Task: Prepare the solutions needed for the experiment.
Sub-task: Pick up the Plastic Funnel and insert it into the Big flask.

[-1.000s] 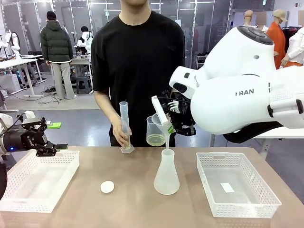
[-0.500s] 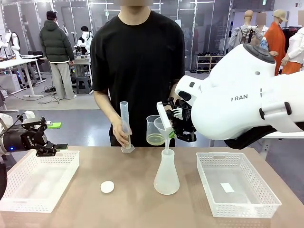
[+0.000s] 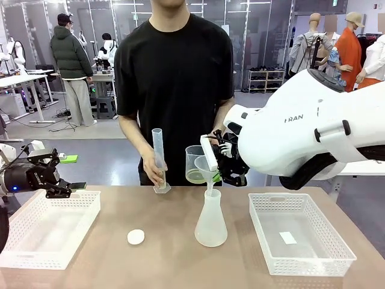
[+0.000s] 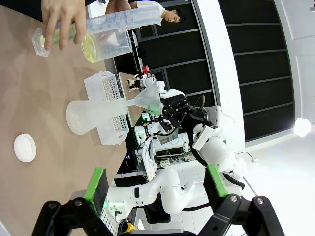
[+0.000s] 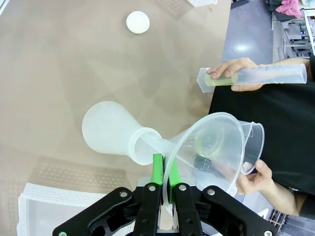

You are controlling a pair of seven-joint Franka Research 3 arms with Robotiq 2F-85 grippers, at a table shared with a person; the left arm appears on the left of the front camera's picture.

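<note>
near side, the right hand (image 5: 164, 169) is clamped on the funnel (image 5: 211, 147) rim, its stem set in the flask (image 5: 110, 132) neck on the worktop (image 5: 59, 73) so a pour shouldn't spill; the left hand (image 4: 156, 184) hangs wide open, empty, by the left basket (image 3: 90, 195). beyond, the person's hand (image 5: 256, 179) holds the beaker (image 3: 194, 158) of pale yellow-green solution (image 3: 197, 176) just behind the funnel.

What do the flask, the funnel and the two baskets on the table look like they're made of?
The flask: probably frosted translucent plastic; its wall looks milky and matte, without glassy glints. The funnel: likely clear, glossy plastic; the beaker shows through its thin wall. The left basket and right basket: white, slightly translucent plastic, walls moulded with a fine grid of holes.
</note>
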